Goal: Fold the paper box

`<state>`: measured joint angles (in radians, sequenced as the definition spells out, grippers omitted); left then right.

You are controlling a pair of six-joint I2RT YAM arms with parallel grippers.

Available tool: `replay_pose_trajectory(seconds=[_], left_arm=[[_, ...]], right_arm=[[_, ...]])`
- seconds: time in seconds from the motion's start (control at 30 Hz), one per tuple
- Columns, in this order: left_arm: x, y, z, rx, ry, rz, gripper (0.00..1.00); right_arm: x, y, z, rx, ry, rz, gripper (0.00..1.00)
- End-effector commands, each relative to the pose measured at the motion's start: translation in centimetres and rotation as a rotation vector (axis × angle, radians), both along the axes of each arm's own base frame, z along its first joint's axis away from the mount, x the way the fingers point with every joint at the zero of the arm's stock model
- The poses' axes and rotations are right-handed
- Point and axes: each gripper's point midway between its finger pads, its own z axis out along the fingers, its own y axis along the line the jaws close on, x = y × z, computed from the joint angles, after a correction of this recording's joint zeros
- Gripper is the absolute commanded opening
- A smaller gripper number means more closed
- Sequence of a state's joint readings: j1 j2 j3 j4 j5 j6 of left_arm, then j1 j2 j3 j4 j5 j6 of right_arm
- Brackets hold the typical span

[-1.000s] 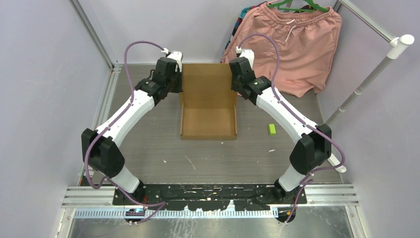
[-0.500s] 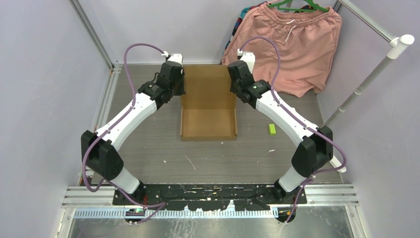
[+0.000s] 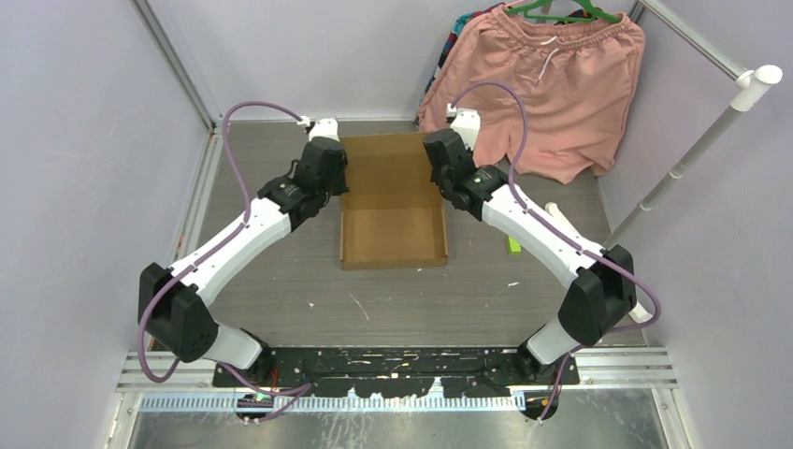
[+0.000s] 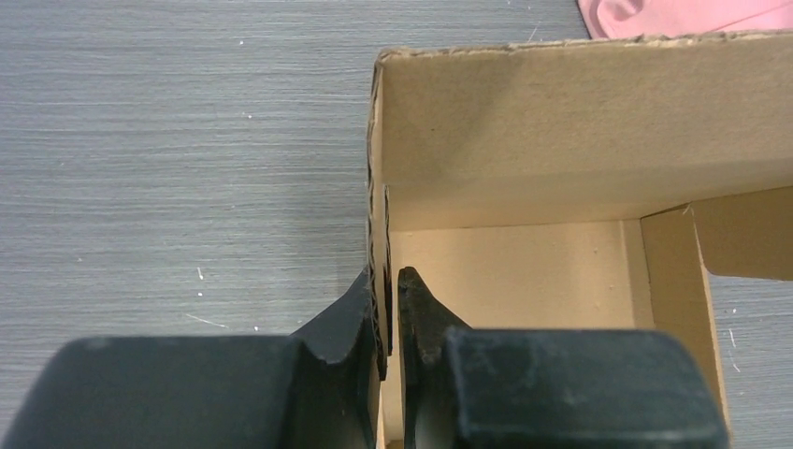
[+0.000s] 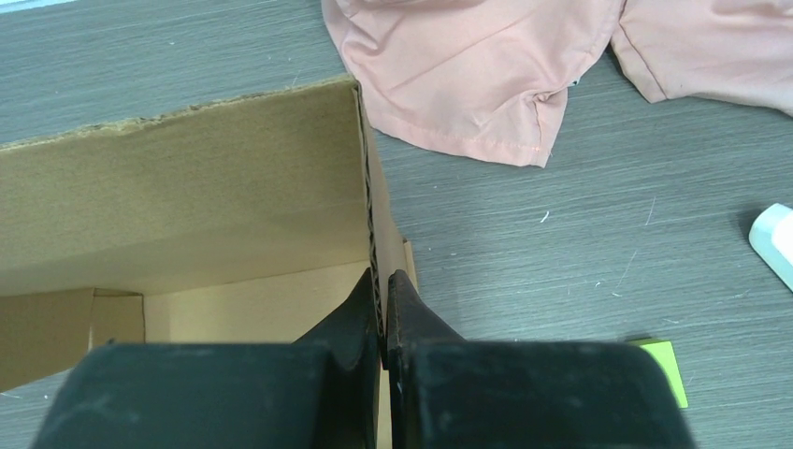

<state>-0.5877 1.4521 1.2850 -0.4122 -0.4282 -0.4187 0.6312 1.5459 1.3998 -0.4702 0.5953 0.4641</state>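
Brown cardboard box (image 3: 393,224) sits in the middle of the grey table (image 3: 281,271), between the two arms. It is a shallow tray with its rear flap lifted off the table. I see my left gripper (image 4: 387,276) pinched tight on the cardboard's left edge. My right gripper (image 5: 382,276) is pinched tight on the right edge. Pink shorts (image 3: 561,84) lie just beyond the far right corner. A small green block (image 5: 659,360) lies to the box's right, apart from it.

Left pincer (image 3: 340,180), right pincer (image 3: 440,180) flank paper box (image 3: 393,229) (pink shorts (image 3: 552,84) behind).
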Motion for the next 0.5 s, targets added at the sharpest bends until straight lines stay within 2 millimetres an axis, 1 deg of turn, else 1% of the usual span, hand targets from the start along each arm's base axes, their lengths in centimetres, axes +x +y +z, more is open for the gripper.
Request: replay_pose_trajectory(seconds=[0.0, 0.23, 0.47], left_arm=[[0.1, -1.4, 2.3, -0.090, -0.076, -0.005, 0.11], [-0.5, -2.0, 0.9, -0.089, -0.062, -0.015, 0.11], [-0.9, -1.9, -0.1, -0.086, -0.049, -0.017, 0.11]], right_arm=[[-0.2, 1.1, 2.7, 0.128, -0.095, -0.020, 0.01], [-0.7, 1.0, 2.3, 0.157, -0.099, -0.037, 0.01], [-0.8, 1.4, 2.1, 0.203, -0.098, -0.039, 0.01]])
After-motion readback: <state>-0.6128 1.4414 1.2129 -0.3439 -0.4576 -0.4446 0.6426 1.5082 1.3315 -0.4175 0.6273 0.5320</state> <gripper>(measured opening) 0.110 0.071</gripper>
